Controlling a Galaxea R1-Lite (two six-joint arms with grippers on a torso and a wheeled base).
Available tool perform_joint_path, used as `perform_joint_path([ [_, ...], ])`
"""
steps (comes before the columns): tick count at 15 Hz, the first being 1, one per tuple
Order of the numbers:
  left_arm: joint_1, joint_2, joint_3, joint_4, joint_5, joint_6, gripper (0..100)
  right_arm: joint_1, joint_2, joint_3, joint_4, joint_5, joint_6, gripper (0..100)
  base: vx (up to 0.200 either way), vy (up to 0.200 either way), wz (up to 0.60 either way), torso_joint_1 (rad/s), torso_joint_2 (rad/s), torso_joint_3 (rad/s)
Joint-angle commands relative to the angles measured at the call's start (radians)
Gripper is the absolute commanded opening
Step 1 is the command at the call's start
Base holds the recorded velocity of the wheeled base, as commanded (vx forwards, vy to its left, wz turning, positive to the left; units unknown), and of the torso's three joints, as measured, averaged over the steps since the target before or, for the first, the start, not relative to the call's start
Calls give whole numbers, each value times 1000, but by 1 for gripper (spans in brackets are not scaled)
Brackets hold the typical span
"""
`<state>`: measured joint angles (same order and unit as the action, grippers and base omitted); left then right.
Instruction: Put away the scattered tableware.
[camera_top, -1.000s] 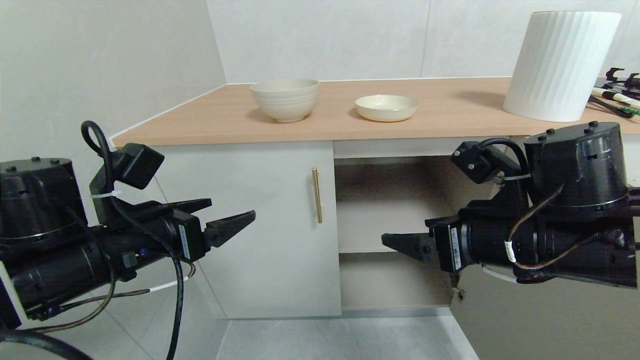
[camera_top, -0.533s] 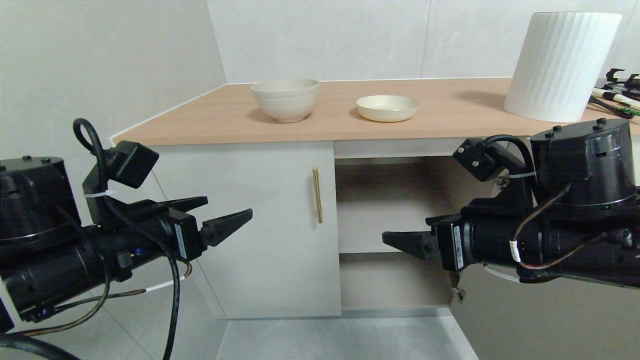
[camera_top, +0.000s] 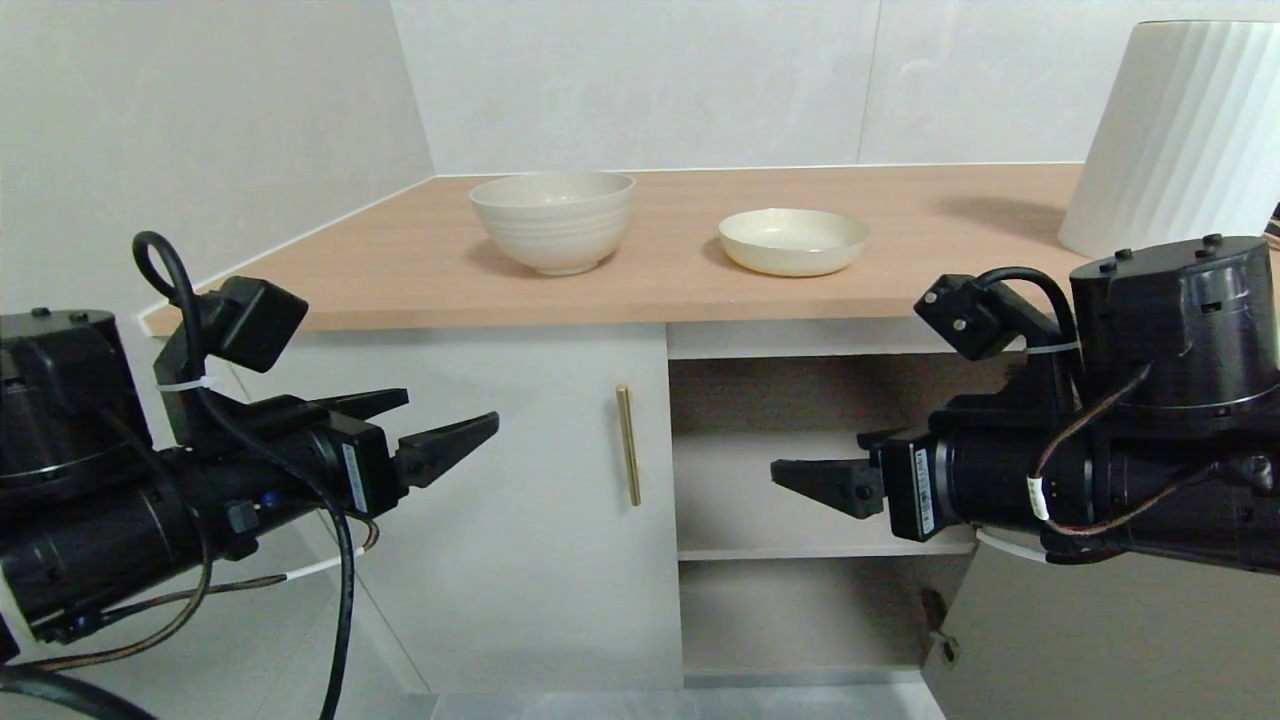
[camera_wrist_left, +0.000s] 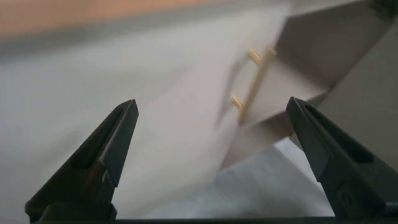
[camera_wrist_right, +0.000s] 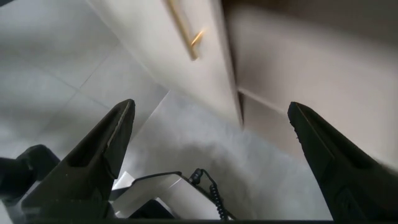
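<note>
My left hand (camera_top: 450, 410) sits low on the left. The left arm runs roughly level and angles forward and inward. Its fingers (camera_wrist_left: 106, 155) are spread wide, nothing gripped. My right hand (camera_top: 815, 455) sits low on the right at about the same height. The right arm is level and points inward toward the left hand. It is also spread wide, nothing gripped. The hands are well apart.

wooden counter (camera_top: 420, 260), bowl (camera_top: 553, 220), shallow plate (camera_top: 793, 241), ribbed container (camera_top: 1180, 130)

Bright even light, soft shadow beside bowl (camera_top: 553, 220)
</note>
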<state>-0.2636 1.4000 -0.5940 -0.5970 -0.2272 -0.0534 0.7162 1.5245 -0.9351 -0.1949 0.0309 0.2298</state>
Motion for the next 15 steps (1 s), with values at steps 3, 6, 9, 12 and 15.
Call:
perform_joint_path([
  [3,0,1,0,-3,3,-2,100,-3,-13,24,-3,4,0,100,67,0,0,1,1,1],
  [6,0,-15,-3,-1,16,-5,100,-7,-21,30,-5,4,-4,100,0,0,0,0,0,0],
  [9,0,-18,-4,0,16,-5,100,-6,-37,36,-5,4,-6,100,0,0,0,0,0,0],
  [12,0,-15,-6,-1,16,-6,100,-3,-64,41,-5,7,-12,100,0,0,0,10,-145,-142],
  [15,0,-15,-4,0,16,-8,100,5,-79,50,-5,21,-18,100,0,0,0,46,-258,-344],
])
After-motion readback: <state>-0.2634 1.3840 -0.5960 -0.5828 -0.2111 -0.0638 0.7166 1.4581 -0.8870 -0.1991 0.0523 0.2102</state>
